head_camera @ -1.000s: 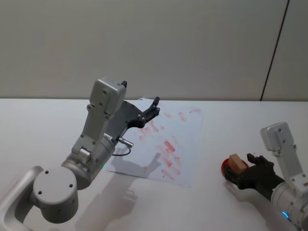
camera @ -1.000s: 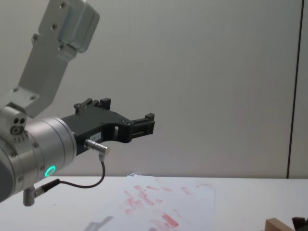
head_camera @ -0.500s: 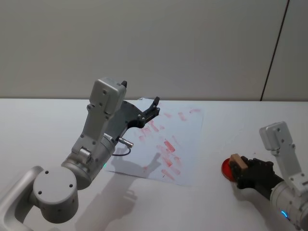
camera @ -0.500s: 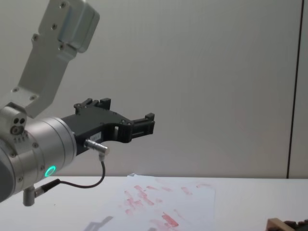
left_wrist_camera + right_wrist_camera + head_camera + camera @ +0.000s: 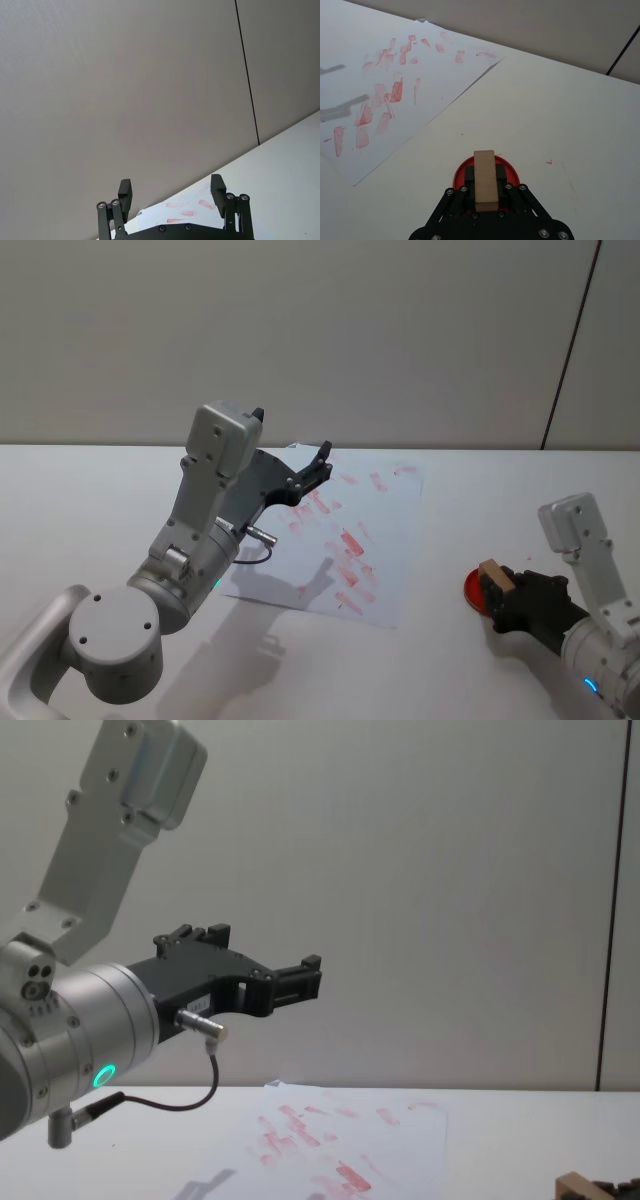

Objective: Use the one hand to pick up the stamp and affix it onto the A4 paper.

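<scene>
You've got L gripper [image 5: 171, 186] fingers spread apart, A4 paper [image 5: 185, 212] w/ red marks [image 5: 175, 204] btwn them, wall [image 5: 125, 90] behind.

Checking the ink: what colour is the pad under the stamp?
The pad is red, clearest in the right wrist view.

Chest view: stamp [image 5: 570, 1186] cropped by lower edge.

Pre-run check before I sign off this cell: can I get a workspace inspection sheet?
surface: white table, few faint red specks.
job's things: stamp held over red ink pad, right of A4 paper; paper flat, many red prints.
clutter: nothing seen.
grippers: right gripper shut on stamp; left gripper open, raised off the table.
cables: black cable looped at left wrist.
surroundings: grey wall, dark vertical seam.
</scene>
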